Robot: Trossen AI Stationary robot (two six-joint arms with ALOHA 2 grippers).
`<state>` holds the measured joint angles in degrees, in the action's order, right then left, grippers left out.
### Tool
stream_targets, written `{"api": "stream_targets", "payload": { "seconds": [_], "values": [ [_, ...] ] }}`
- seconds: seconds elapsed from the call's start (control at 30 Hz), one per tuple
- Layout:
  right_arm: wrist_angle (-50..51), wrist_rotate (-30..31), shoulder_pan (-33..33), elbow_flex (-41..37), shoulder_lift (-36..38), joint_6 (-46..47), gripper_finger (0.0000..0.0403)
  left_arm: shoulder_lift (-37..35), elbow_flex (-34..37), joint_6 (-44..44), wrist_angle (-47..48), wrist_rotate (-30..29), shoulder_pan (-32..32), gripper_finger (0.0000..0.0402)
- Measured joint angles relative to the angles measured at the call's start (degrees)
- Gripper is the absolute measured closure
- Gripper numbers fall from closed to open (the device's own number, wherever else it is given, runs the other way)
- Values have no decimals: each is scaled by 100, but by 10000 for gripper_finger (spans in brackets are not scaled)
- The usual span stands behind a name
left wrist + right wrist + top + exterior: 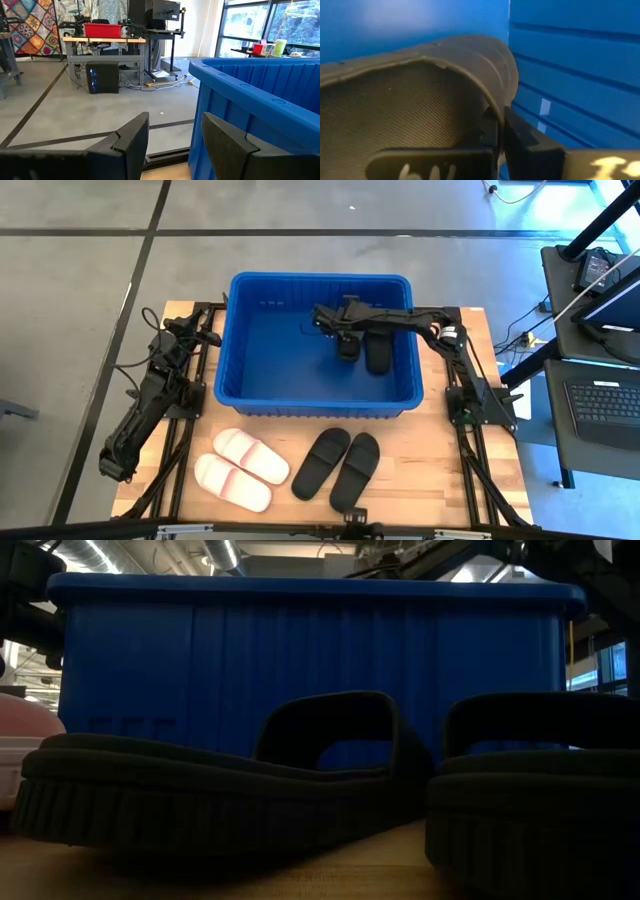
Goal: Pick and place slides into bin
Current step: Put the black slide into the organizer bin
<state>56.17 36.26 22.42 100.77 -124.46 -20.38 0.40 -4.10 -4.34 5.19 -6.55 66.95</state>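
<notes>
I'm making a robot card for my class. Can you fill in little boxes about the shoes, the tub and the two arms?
tub: blue bin on the table
shoes inside: two black slides, one lying free
right gripper: inside the bin, shut on a black slide
left gripper: open, waiting beside the bin
shoes on table: two white slides, two black slides

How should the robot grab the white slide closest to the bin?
Probably by its wide strap: the white slide lies flat, sole down, so the arched strap stands up for a pincer coming from above, one finger under it. The left pincer, parked beside the bin, is nearer.
</notes>
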Motion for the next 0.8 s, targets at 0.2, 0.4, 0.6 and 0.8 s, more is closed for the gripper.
{"api": "stream_targets", "payload": {
  "seconds": [0.2,0.4,0.6,0.8],
  "values": [
    [-106,-38,133,0,0,-375,390,0,0,0,0,0,0,224],
    [-144,-122,142,-32,2,-721,382,0,0,0,44,-2,1,224],
    [-171,-420,135,-343,26,-889,379,-2,0,0,285,0,0,224],
    [-222,-598,130,-527,26,-881,357,0,0,0,345,-2,1,224]
  ]
}}
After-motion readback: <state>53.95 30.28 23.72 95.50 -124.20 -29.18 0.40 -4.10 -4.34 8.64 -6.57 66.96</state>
